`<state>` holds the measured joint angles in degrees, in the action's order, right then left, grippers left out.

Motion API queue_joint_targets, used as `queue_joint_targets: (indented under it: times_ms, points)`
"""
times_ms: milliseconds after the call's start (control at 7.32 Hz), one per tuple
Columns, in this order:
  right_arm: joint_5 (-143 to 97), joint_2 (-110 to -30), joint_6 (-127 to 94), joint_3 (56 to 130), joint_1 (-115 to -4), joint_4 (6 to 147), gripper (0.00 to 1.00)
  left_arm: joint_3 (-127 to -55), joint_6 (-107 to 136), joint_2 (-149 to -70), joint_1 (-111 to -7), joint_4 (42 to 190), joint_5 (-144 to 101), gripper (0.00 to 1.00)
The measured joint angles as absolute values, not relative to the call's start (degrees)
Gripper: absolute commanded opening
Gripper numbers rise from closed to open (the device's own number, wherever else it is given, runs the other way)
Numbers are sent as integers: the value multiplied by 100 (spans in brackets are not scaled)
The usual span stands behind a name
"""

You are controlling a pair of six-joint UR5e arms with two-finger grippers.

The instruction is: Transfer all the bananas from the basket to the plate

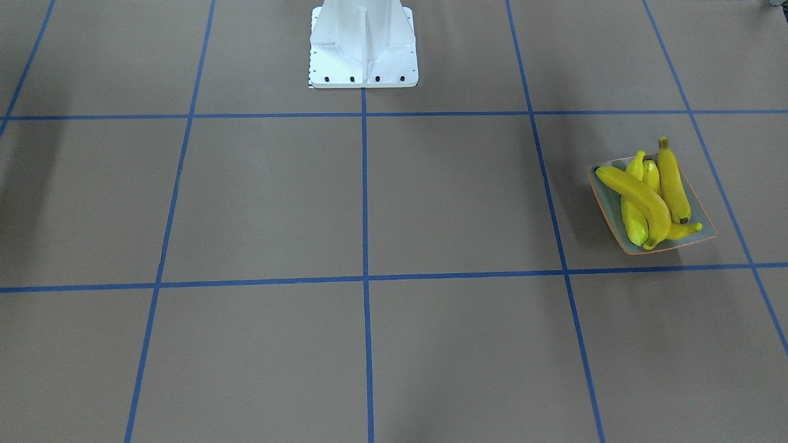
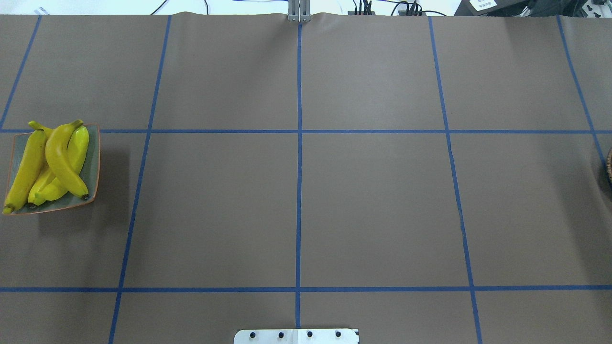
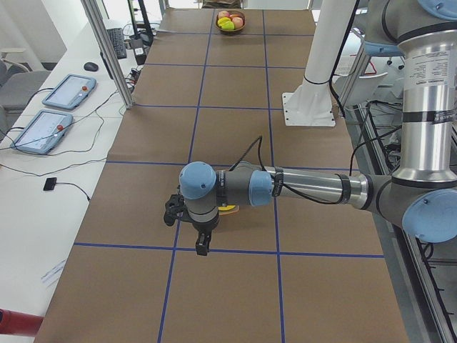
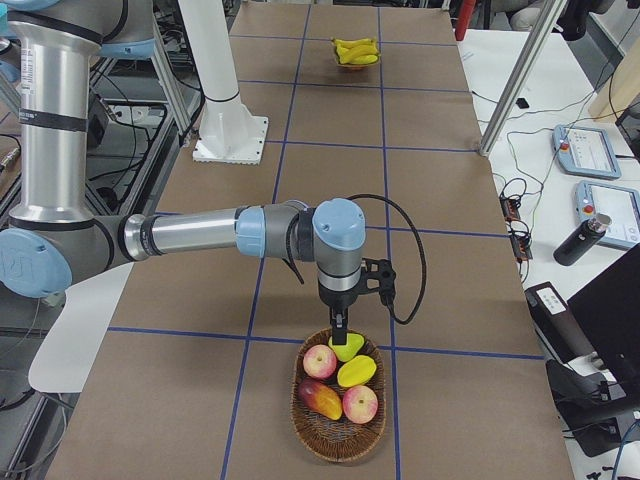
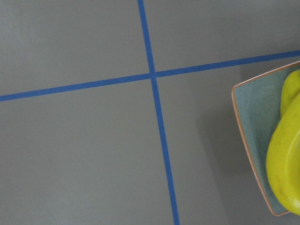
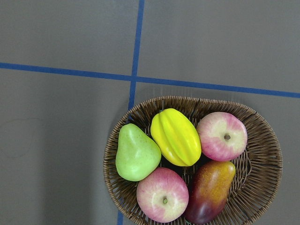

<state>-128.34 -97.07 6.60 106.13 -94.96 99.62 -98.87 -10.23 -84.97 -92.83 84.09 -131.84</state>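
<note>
Several yellow bananas (image 1: 646, 197) lie piled on the grey-green plate (image 1: 609, 203) with its orange rim. In the overhead view the bananas (image 2: 52, 165) and plate (image 2: 94, 153) are at the far left. The left wrist view shows the plate's corner (image 5: 253, 112) and part of a banana (image 5: 286, 173). My left gripper (image 3: 202, 246) hangs over the table beside the plate; I cannot tell if it is open. My right gripper (image 4: 341, 328) hangs over the wicker basket (image 4: 340, 452); I cannot tell if it is open. No banana shows in the basket (image 6: 276, 154).
The basket holds a green pear (image 6: 136, 153), a starfruit (image 6: 176, 137), two apples (image 6: 221, 136) and a mango (image 6: 210, 192). Its edge shows at the overhead view's right border (image 2: 609, 166). The white robot base (image 1: 363, 43) stands at the table's middle edge.
</note>
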Motion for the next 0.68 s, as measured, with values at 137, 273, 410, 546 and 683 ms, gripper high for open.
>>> queue_joint_targets:
  times_ms: [137,273,410,546,683]
  points:
    - [-12838,-9710,638,10611,-9498,9959,100,-9873,-1027,-8474,-9286,8449,-13119,100]
    - [-12840,-9711,629,10609,-9500,9959,100,-9866,-1030,-8424,-9291,8494,-13091,100]
    - [-12840,-9711,626,10606,-9501,9958,100,-9864,-1032,-8333,-9295,8599,-13080,100]
    - [-12843,-9707,620,10603,-9499,9958,100,-9852,-1030,-8237,-9300,8758,-13078,100]
    - [-12846,-9688,603,10580,-9496,9956,100,-9842,-1027,-8177,-9304,8879,-13078,100]
